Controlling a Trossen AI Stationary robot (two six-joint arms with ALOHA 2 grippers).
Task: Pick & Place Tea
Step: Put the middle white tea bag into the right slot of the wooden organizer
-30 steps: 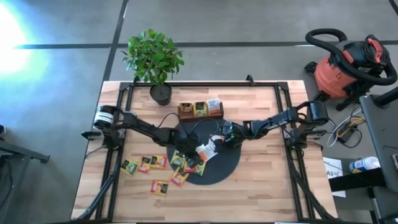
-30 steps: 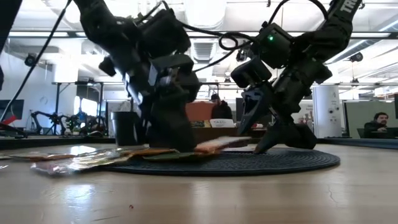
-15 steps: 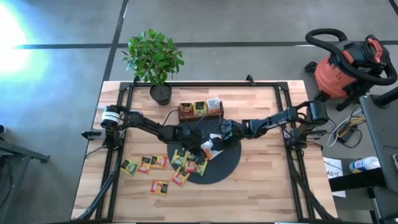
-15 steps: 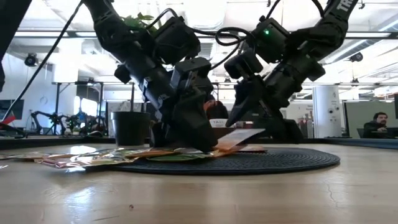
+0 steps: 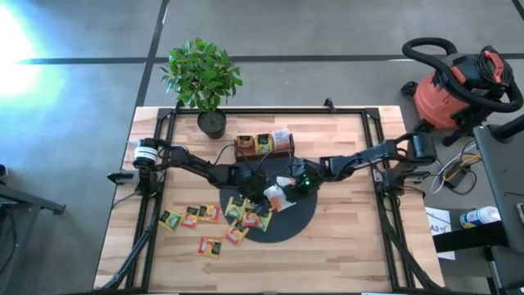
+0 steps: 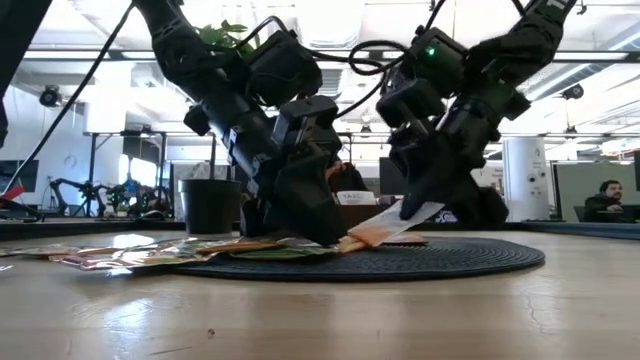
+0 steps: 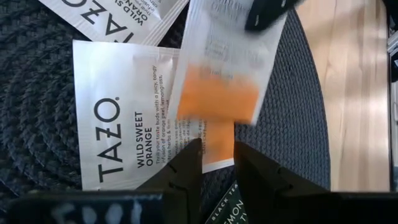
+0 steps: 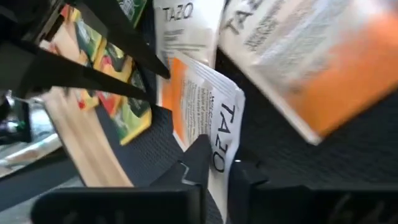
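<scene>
The right gripper (image 6: 408, 208) is pinching 1 Tazo Wild Sweet Orange sachet (image 6: 392, 222) — tilted over the black mat (image 6: 470, 257). The left gripper (image 7: 216, 163) is hovering over that mat — fingers slightly parted, holding nothing.

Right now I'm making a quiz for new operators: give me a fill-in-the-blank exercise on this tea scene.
1. The right hand is shut on a white-and-____ sachet.
2. That sachet is lifted at one end above the black ____.
3. The wooden tray sits beside a potted ____.

Missing words: orange; mat; plant.
</scene>
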